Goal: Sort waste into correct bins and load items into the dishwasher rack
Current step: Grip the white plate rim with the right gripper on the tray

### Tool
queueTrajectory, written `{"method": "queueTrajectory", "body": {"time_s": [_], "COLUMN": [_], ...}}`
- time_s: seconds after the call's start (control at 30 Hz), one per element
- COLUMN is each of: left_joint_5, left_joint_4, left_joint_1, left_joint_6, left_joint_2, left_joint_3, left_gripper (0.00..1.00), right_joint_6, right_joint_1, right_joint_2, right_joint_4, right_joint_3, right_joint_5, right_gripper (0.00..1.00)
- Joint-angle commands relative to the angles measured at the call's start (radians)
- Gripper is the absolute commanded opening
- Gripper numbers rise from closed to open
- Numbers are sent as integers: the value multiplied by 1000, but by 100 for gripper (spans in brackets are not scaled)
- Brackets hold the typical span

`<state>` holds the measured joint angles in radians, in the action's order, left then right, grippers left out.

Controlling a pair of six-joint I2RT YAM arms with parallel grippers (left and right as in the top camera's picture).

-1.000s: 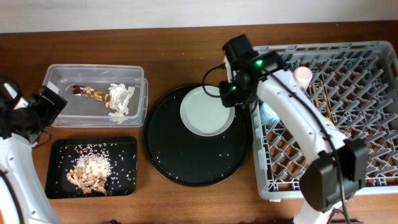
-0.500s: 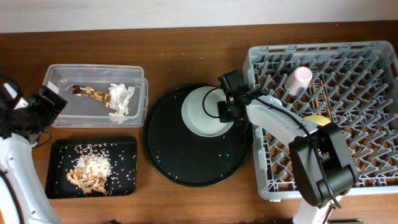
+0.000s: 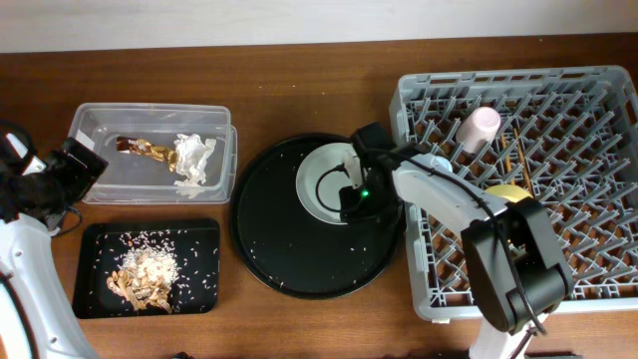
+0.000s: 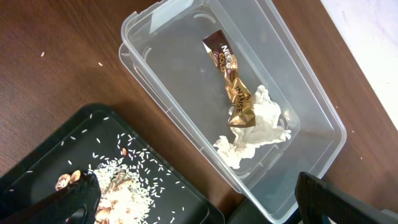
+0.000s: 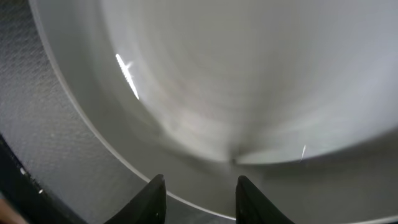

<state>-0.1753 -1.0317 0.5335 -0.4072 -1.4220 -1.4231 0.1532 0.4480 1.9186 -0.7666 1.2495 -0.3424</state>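
The round white plate [image 3: 317, 175] lies on a large round black tray [image 3: 289, 249]. My right gripper [image 3: 349, 204] hangs low over the plate's near right rim. In the right wrist view its jaws [image 5: 202, 199] stand apart, with the plate [image 5: 249, 74] rim running between them and nothing clamped. The clear tub [image 3: 100, 128] holds the gold-brown wrapper [image 4: 231, 84] and the white napkin [image 4: 258, 127]. The small black tray [image 3: 199, 239] carries food scraps and rice [image 3: 142, 277]. My left gripper [image 4: 205, 205] is wide open above the gap between the two bins.
The grey dishwasher rack [image 3: 588, 90] fills the right side, with a pink cup [image 3: 481, 128] lying near its back and a yellow bowl [image 3: 508, 192] partly behind my right arm. Loose rice grains dot the round black tray. The left arm [image 3: 45, 189] sits at the table's left edge.
The right gripper has come down from the plate's far right side to its near right rim, ending low over it. The left arm has not moved.
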Motion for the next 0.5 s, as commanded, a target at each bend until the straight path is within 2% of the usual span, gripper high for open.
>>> {"method": "queueTrajectory", "body": {"time_s": [0.0, 0.17, 0.23, 0.3, 0.47], "left_joint_5": [0, 0, 0, 0, 0], "left_joint_4": [1, 1, 1, 1, 1], "left_joint_1": [6, 6, 6, 6, 6], "left_joint_6": [16, 16, 16, 16, 16], "left_joint_2": [16, 16, 16, 16, 16], "left_joint_3": [2, 2, 2, 2, 2], "left_gripper": [99, 100, 99, 99, 99], "right_joint_6": [-45, -46, -113, -139, -138], "right_joint_1": [88, 211, 233, 221, 88], "right_joint_2": [1, 1, 1, -7, -52], "right_joint_4": [7, 22, 19, -21, -173], "right_joint_3": [-10, -10, -5, 43, 261], "right_joint_5": [-21, -21, -21, -21, 32], "right_gripper": [36, 36, 36, 36, 36]}}
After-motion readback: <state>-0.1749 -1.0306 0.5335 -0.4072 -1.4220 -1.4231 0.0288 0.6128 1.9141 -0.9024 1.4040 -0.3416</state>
